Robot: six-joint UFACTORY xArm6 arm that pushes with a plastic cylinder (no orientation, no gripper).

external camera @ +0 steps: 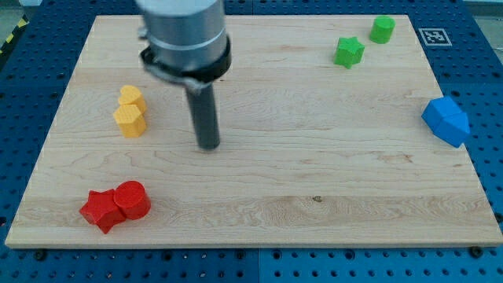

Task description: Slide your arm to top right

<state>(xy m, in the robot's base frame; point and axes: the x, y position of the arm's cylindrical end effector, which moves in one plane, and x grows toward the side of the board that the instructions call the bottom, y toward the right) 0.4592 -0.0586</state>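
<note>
My tip [208, 145] rests on the wooden board [314, 157], left of the middle. The rod rises from it to the grey arm body [185, 35] at the view's top. Two yellow blocks [130, 110] stand touching each other to the left of my tip, a short gap away. A green star block [349, 52] and a green cylinder block [383, 29] lie at the view's top right, far from my tip. Two blue blocks [446, 120] sit together at the right edge. A red star block [101, 211] and a red cylinder block [132, 200] touch at the bottom left.
The board lies on a blue perforated table [483, 79]. A black and white marker tag [435, 35] is stuck just off the board's top right corner.
</note>
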